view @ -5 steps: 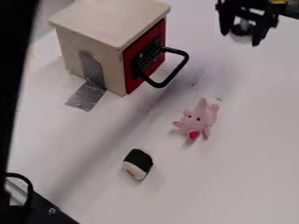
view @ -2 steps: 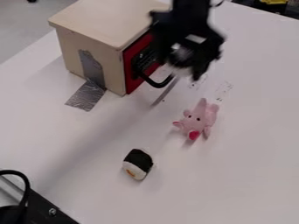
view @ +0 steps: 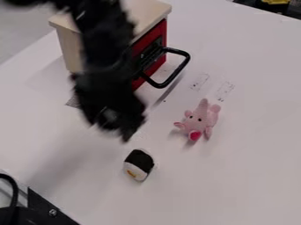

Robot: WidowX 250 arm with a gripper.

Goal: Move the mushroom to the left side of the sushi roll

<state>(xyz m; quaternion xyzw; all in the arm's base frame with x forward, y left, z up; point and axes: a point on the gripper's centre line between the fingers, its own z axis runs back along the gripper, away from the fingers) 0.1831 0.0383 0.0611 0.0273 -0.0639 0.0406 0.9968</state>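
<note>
The black gripper point(view: 110, 128) hangs over the table, up and to the left of the sushi roll point(view: 139, 165), apart from it. Its fingers are shut on a small pale thing, blurred and mostly hidden, that looks like the mushroom point(view: 109, 115). The sushi roll, with a black band, a white side and an orange spot, lies on the white table below the middle of the view.
A pink plush toy point(view: 201, 119) lies right of centre. Behind the arm stands a wooden box point(view: 67, 48) with a red front and a black handle point(view: 181, 68) jutting out. Black hardware point(view: 44, 208) occupies the lower left corner.
From the upper right, my gripper has swung left and down across the front of the box, with the pale thing between its fingers. The sushi roll and pink toy have stayed put.
</note>
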